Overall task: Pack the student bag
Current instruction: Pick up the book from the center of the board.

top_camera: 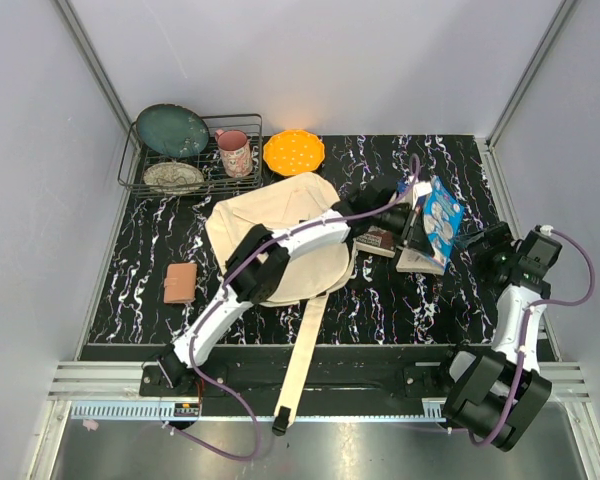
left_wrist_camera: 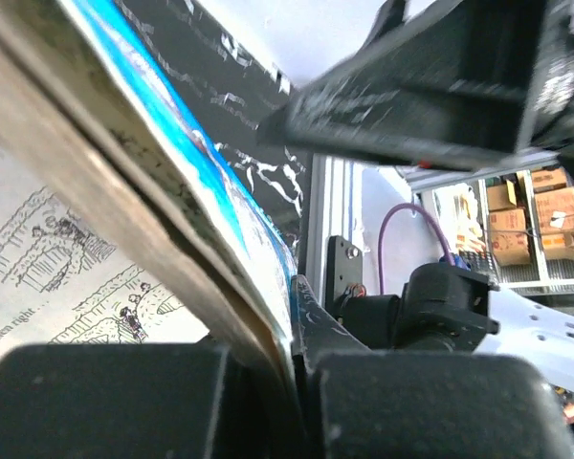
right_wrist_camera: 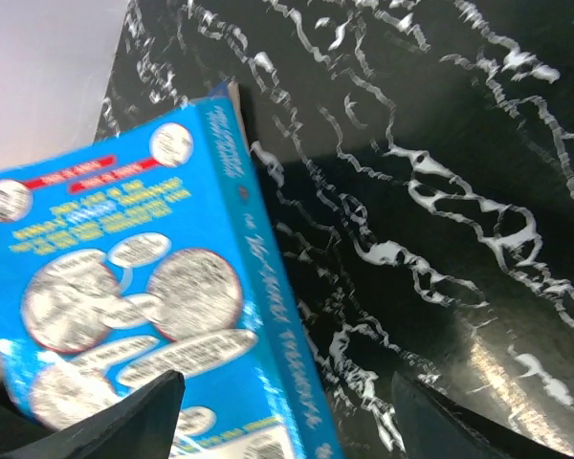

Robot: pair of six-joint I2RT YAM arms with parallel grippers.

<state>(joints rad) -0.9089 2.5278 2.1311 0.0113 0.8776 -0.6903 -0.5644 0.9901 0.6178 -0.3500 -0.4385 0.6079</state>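
marbled table (top_camera: 380, 300): rack (top_camera: 130, 165) holds plates (top_camera: 172, 130), left tool (top_camera: 410, 225) grips blue book (top_camera: 442, 215), right tool (right_wrist_camera: 292, 416) wide

Wire rack (top_camera: 128, 172) at far left of black marbled counter (top_camera: 400, 300). Inside the rack: teal plate (top_camera: 172, 130) propped up, patterned dish (top_camera: 173, 177) lying flat, pink mug (top_camera: 235, 153) at right end. Orange dotted plate (top_camera: 293, 152) just right of rack. Brown wallet (top_camera: 181, 283) well in front. Blue paperback (top_camera: 441, 218), tilted, far right of rack.

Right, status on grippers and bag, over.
Left gripper shut on blue paperback book. Right gripper open near it. Cream canvas backpack on black marbled table, left arm across it.
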